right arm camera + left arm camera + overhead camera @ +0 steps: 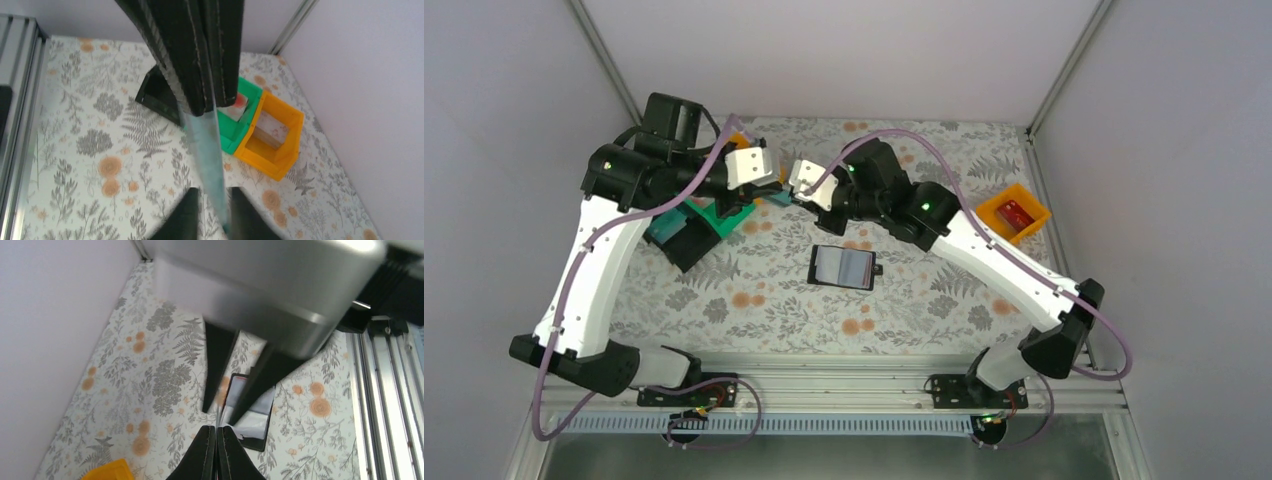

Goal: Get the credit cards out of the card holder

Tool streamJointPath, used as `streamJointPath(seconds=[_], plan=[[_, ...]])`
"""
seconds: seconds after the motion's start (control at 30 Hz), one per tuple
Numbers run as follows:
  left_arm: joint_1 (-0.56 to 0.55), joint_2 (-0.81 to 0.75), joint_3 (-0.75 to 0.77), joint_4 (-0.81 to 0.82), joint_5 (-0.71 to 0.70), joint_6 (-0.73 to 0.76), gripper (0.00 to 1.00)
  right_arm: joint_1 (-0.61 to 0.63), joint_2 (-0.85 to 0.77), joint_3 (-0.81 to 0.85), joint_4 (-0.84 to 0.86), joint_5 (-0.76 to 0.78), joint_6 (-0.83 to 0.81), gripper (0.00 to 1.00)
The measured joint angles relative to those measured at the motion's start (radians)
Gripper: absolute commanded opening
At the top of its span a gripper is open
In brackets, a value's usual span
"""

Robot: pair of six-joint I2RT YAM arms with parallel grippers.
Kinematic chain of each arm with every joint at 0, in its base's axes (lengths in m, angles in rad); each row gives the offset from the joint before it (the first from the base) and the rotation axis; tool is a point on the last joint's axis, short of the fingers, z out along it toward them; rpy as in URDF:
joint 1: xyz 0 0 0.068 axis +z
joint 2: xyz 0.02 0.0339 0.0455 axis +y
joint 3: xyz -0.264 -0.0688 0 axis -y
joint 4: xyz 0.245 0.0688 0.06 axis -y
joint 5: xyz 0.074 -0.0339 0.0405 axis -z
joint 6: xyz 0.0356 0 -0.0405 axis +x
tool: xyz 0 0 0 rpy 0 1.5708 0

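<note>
A bluish credit card [778, 199] hangs in the air between both grippers, above the back of the table. My left gripper [218, 429] is shut on one end of it. The card [210, 155] runs from the left gripper's black fingers [200, 60] down between my right gripper [214, 192]. The right fingers stand slightly apart on either side of the card, which leans on one of them. The black card holder [844, 267] lies open on the table below, its glossy pockets [257, 432] facing up.
An orange tray [989, 212] at the right holds a red card [1015, 213]. At the back left sit a green tray [235, 140], an orange tray [280, 160] and a black tray [157, 97]. Grey walls close in on both sides.
</note>
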Motion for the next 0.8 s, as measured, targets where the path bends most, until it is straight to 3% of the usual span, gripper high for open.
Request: streamJointPath(seconds=[0.03,0.07,0.2,0.33,0.53,0.7,0.77,0.8], plan=[[-0.001,-0.005,0.001,0.008,-0.001,-0.021,0.02,-0.001,-0.006,-0.005,0.008,-0.004,0.007,0.61],[-0.001,-0.010,0.006,0.016,-0.003,-0.047,0.03,-0.005,-0.019,-0.019,0.032,-0.009,0.009,0.73],[0.005,-0.006,0.092,0.058,0.000,-0.168,0.02,-0.056,-0.106,-0.147,0.171,-0.112,0.056,0.98],[0.038,-0.005,0.237,0.097,0.106,-0.246,0.02,-0.187,-0.191,-0.314,0.375,-0.326,0.197,0.99],[0.095,-0.036,0.280,0.110,0.404,-0.307,0.02,-0.191,-0.193,-0.372,0.718,-0.517,0.444,0.91],[0.120,-0.016,0.255,0.131,0.522,-0.351,0.02,-0.143,-0.211,-0.377,0.922,-0.570,0.542,0.61],[0.121,-0.010,0.249,0.131,0.542,-0.360,0.02,-0.140,-0.214,-0.375,0.958,-0.589,0.568,0.45],[0.122,-0.009,0.248,0.131,0.549,-0.363,0.02,-0.139,-0.214,-0.373,0.968,-0.596,0.576,0.32]])
